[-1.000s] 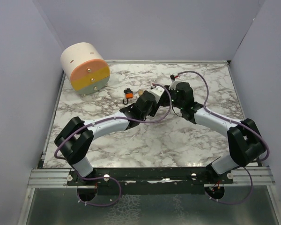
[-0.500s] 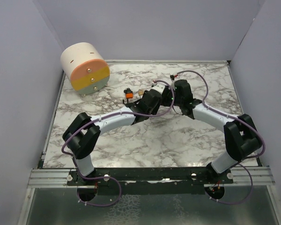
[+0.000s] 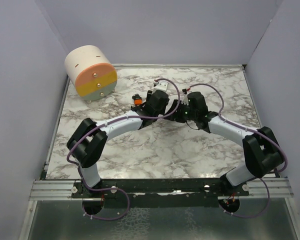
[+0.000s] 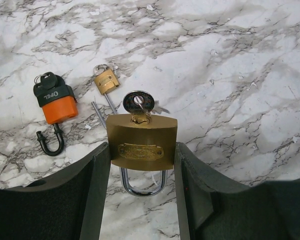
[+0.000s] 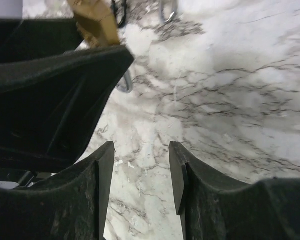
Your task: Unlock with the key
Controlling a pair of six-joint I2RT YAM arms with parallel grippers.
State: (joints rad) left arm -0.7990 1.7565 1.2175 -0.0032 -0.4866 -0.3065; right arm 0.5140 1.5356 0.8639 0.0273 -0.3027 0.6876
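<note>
A brass padlock (image 4: 141, 142) hangs above the marble table, and my left gripper (image 4: 141, 149) is shut on its two sides. Its steel shackle (image 4: 142, 186) points back toward the wrist. A key with a black head (image 4: 138, 102) sits in the keyhole on the far end. My right gripper (image 5: 141, 150) is open and holds nothing. It hovers just beside the left gripper's dark finger (image 5: 55, 95), and a corner of the padlock (image 5: 95, 20) shows beyond. From above, the left gripper (image 3: 156, 104) and right gripper (image 3: 179, 111) meet at mid-table.
An orange padlock with a black top (image 4: 57, 102) lies at the left with a loose black shackle (image 4: 50, 142) below it. A small brass padlock (image 4: 106, 80) with a key lies near it. A cream cylinder with coloured drawers (image 3: 91, 72) stands back left. Grey walls enclose the table.
My right gripper has gone from shut to open and now sits a little back from the padlock. The left arm carried the padlock farther from the bases.
</note>
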